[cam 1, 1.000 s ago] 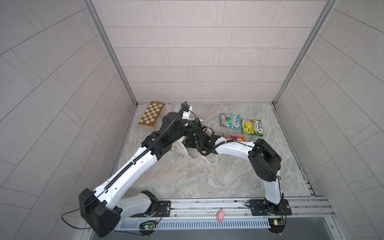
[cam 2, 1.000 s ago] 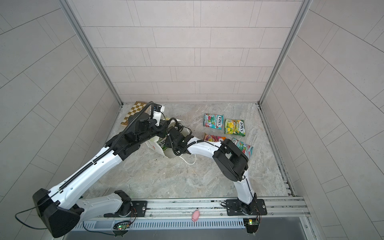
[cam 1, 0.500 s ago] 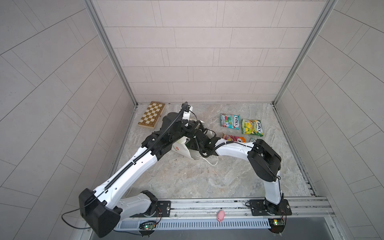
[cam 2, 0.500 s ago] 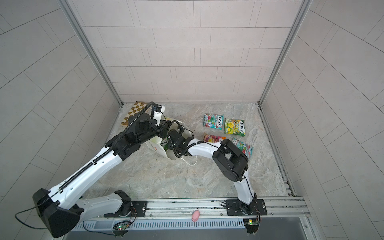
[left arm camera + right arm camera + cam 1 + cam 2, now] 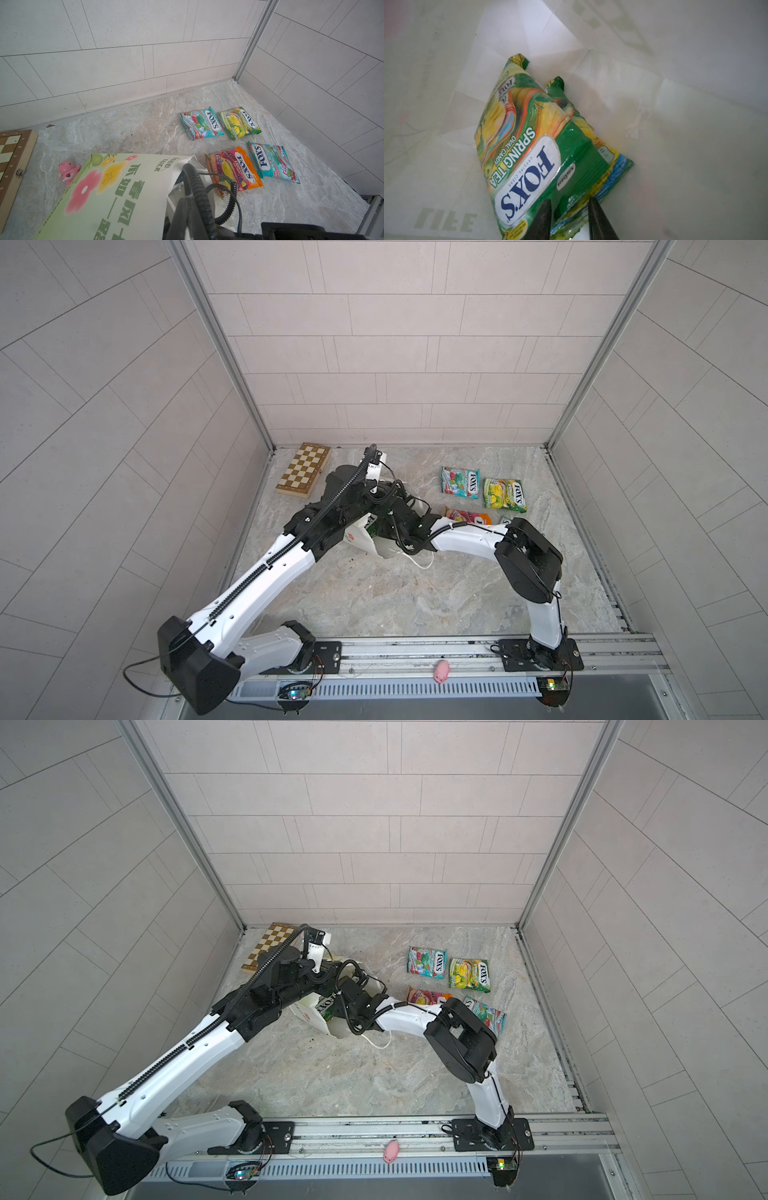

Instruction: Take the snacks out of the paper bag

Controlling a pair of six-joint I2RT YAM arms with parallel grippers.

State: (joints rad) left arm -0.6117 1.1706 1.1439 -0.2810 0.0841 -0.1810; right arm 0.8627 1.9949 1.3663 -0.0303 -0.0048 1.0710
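The paper bag (image 5: 360,538) is laid on its side left of centre, long axis running left to right, mouth turned right; the right gripper (image 5: 569,200) is reached inside, where a green packet (image 5: 527,145) is seen lengthwise along the bag, logo end toward the mouth; the jaws are set apart astride that end, and whether it is pinched cannot be told; the left gripper is hidden by its arm, jaws pressed together; an orange packet (image 5: 233,168) and three others are laid flat outside, further right.

Green-yellow packet (image 5: 529,145) in white bag (image 5: 675,62); brown-cream checkered chessboard (image 5: 304,468).
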